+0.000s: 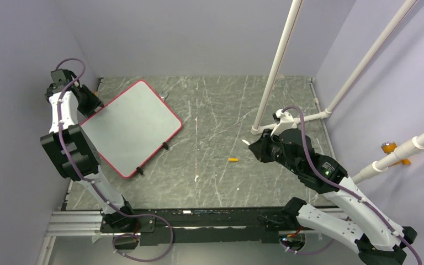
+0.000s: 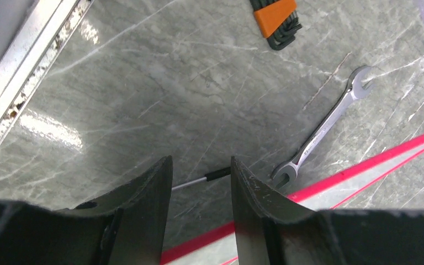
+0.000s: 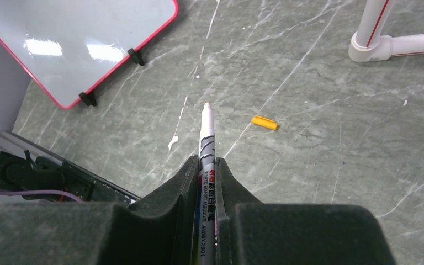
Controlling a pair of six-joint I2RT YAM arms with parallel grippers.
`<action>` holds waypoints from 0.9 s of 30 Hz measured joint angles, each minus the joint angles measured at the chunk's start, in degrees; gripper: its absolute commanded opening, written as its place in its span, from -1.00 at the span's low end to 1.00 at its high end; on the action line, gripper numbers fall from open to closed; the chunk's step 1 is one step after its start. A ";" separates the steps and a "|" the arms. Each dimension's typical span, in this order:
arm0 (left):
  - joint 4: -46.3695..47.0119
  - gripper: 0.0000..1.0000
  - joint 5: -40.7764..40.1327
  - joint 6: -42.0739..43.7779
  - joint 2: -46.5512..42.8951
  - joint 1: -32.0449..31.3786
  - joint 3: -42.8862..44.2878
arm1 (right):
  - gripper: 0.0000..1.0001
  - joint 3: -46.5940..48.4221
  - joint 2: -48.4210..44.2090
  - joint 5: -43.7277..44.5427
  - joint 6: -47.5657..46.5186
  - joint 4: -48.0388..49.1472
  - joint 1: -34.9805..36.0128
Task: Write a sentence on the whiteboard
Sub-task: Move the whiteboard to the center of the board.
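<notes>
Gripping an uncapped white marker (image 3: 207, 144), the right gripper (image 3: 206, 165) hovers mid-table; the left gripper (image 2: 201, 182) gapes empty; the red-framed white whiteboard (image 1: 130, 126) near the left edge remains blank.

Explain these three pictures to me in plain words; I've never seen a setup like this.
These show two robot arms bolted at the near edge of a marbled grey table. The wide picture looks down from above and behind them. The other two come from small cameras on each wrist, so the dark shapes at the bottom are that arm's own fingers.

The right pincer is shut on a whiteboard marker, uncapped, tip pointing forward. Its orange cap lies on the table ahead. The left pincer is open and holds nothing.

On the table lies the whiteboard, red-framed and blank: no sentence is written yet. Beside its edge are a wrench and a set of hex keys in an orange holder.
</notes>
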 measured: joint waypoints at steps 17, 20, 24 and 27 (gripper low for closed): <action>3.82 -0.06 2.86 -5.18 -7.28 -0.28 -11.47 | -1.00 0.00 -1.57 -0.79 0.17 -0.02 0.00; 5.27 -0.06 3.45 -5.07 -7.39 -1.20 -11.52 | -1.00 0.00 -1.79 -0.87 0.37 -0.02 0.00; 7.34 -0.07 3.61 -5.07 -7.65 -2.91 -11.89 | -1.00 0.00 -2.08 -0.87 0.55 -0.04 0.00; 8.50 -0.07 3.63 -5.11 -8.15 -4.35 -13.14 | -1.00 0.00 -2.25 -0.87 0.59 -0.04 0.00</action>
